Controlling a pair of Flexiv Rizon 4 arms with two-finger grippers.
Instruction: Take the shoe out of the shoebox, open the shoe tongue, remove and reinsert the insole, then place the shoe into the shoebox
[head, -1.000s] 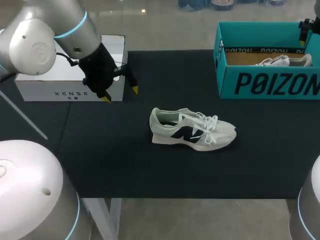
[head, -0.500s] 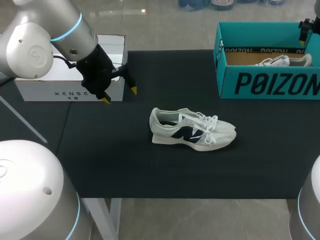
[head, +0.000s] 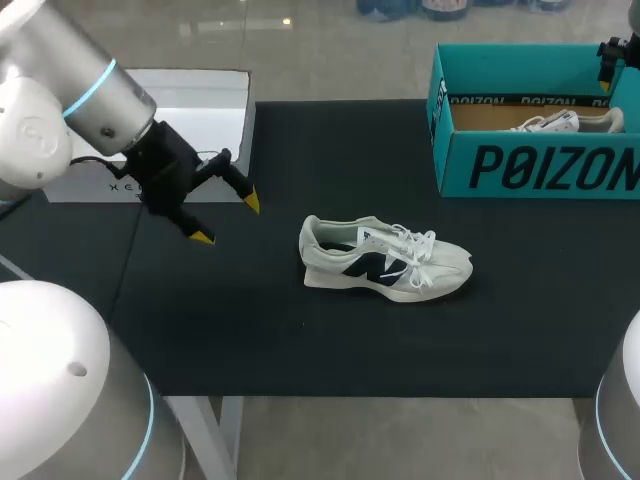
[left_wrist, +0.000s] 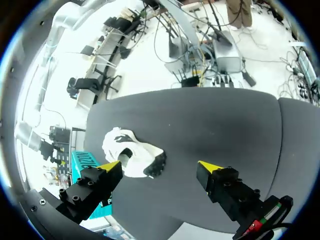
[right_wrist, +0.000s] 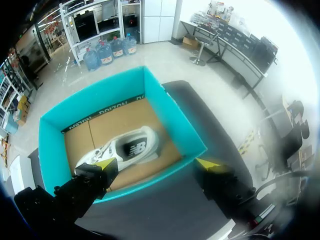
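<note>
Black desk (head: 300, 340) has a white sneaker (head: 385, 258) out ahead of the left claw (head: 226, 219), a white box (head: 200, 110) close beside it, and a teal shoebox (head: 530, 165) under the right claw (right_wrist: 157, 163).

1. A sneaker (head: 385, 258) lies mid-table (head: 250, 330), toe pointing right.
2. The left hand (head: 226, 220) hangs left of it, apart.
3. The shoebox (head: 540, 165) stands at the far right, holding a second sneaker (head: 560, 122), with the right hand (right_wrist: 157, 163) above.
4. A carton (head: 200, 105) sits far left.

The left pincer (head: 222, 219) has swung off the white box (head: 200, 110), out over the bench (head: 300, 340), prongs spread.
</note>
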